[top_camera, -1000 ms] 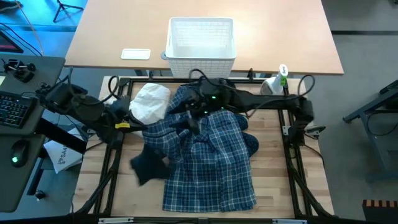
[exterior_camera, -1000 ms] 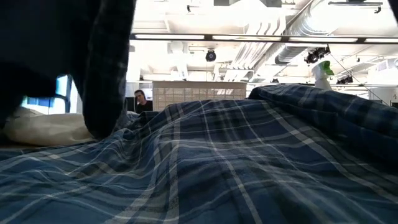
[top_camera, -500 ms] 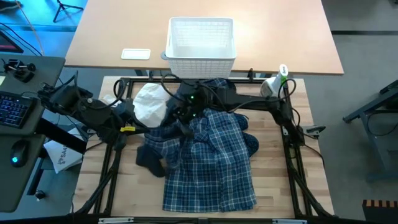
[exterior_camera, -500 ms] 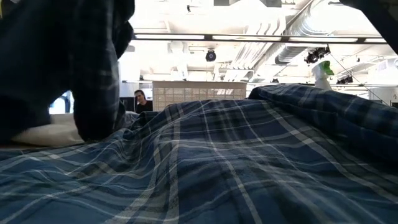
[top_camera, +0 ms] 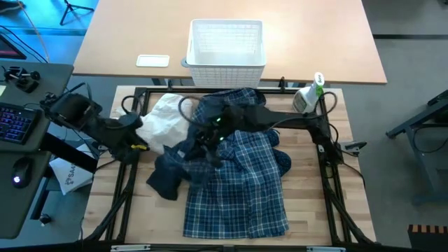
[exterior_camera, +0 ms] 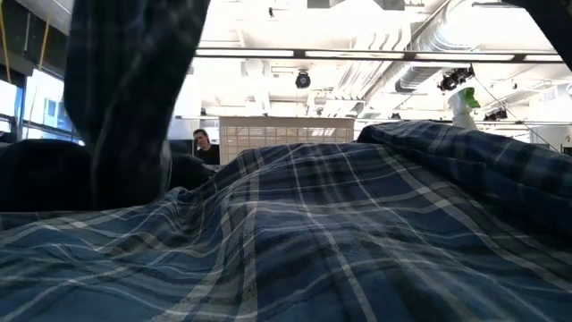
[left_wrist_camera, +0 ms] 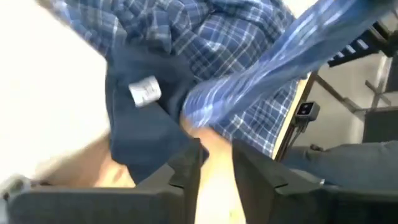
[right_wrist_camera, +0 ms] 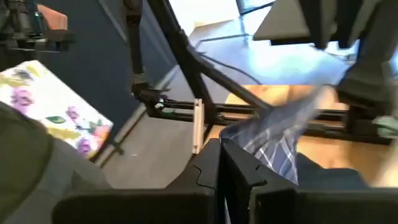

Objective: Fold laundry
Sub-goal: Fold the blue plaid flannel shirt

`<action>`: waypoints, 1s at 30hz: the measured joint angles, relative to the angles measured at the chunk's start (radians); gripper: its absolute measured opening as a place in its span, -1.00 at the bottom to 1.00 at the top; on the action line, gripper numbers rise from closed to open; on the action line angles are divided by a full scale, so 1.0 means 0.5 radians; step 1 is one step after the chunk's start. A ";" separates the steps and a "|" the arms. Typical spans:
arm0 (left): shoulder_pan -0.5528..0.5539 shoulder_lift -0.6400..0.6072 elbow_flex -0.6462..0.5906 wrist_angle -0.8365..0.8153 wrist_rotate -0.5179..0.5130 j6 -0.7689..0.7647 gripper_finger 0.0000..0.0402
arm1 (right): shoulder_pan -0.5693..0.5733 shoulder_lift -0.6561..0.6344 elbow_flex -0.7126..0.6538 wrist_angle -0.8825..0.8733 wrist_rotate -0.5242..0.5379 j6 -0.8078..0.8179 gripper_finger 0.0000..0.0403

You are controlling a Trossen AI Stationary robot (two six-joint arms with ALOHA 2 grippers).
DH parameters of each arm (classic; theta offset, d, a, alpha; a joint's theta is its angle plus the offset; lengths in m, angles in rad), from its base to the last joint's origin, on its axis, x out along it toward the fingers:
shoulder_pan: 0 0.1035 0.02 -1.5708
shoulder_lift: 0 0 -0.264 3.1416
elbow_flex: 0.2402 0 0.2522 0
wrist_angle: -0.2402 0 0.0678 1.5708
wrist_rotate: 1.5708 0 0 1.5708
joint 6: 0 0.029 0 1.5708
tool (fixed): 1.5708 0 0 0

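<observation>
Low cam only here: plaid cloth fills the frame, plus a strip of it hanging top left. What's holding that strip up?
Observer: The right gripper, jaws shut on a fold of the plaid shirt at its far end.
Operator: Left arm?
Observer: The left gripper is at the table's left side, next to a white cloth, jaws apart and holding nothing.
Operator: Anything else on the table?
Observer: A dark garment lies against the shirt's left edge.

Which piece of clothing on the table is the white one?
The crumpled white garment at the back left, beside the left gripper. The plaid shirt is blue-and-white checked; the dark navy piece is plain.
</observation>
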 joint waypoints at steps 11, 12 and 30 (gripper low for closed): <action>-0.101 -0.175 -0.259 0.046 -0.558 -0.088 -0.40 | 0.010 -0.704 -0.045 0.270 0.856 -0.327 -1.00; -0.104 -0.175 -0.293 0.071 -0.641 -0.070 -0.40 | 0.027 -0.773 -0.042 0.309 0.914 -0.363 -1.00; 0.249 -0.042 -1.136 1.620 -1.170 0.233 -0.32 | 0.412 -1.186 -0.044 0.507 1.136 -0.476 -1.00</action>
